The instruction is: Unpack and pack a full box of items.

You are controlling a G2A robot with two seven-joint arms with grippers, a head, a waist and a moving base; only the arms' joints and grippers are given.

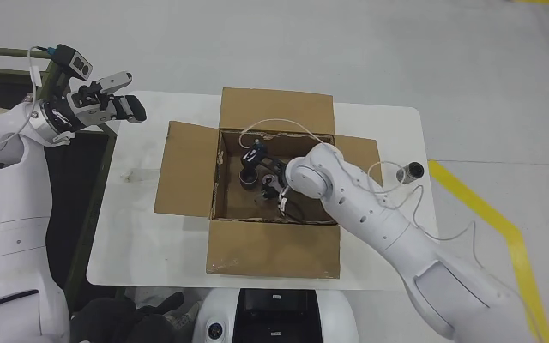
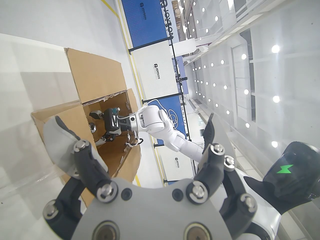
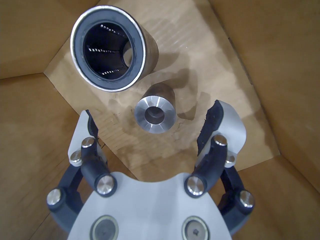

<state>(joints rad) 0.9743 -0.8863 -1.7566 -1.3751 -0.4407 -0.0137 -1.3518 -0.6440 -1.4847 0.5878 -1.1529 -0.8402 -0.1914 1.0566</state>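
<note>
Left gripper [image 1: 129,107] sits beyond the table's [image 1: 137,231] left edge, well apart from everything, fingers spread wide, nothing held.

Cardboard box [image 1: 184,167] is mid-table with all four flaps folded out. Right gripper [image 3: 152,112] is down inside it, pointing at the floor, spread wide and empty. Its fingertips [image 3: 87,118] flank the small steel bushing [image 3: 155,117], not touching it.

Risks, as a judgement: the bushing is smooth metal standing on end, so an off-centre close would likely tip it or squirt it out. The large linear bearing [image 3: 107,48] stands just beside it, and a finger coming down on that side could knock it over or wedge against it. The box walls are near, so a tilted lift could catch a wall or flap and drag the box. The loose white cable [image 1: 266,124] on the right arm might snag the rim.

Box contents: the bearing and the bushing, both upright on the cardboard floor, near each other but apart. Rest of the floor visible in the wrist view is bare.

Right of the box, a dark cylinder [image 1: 412,171] stands on the table, already out. Unpacking looks part done.
</note>
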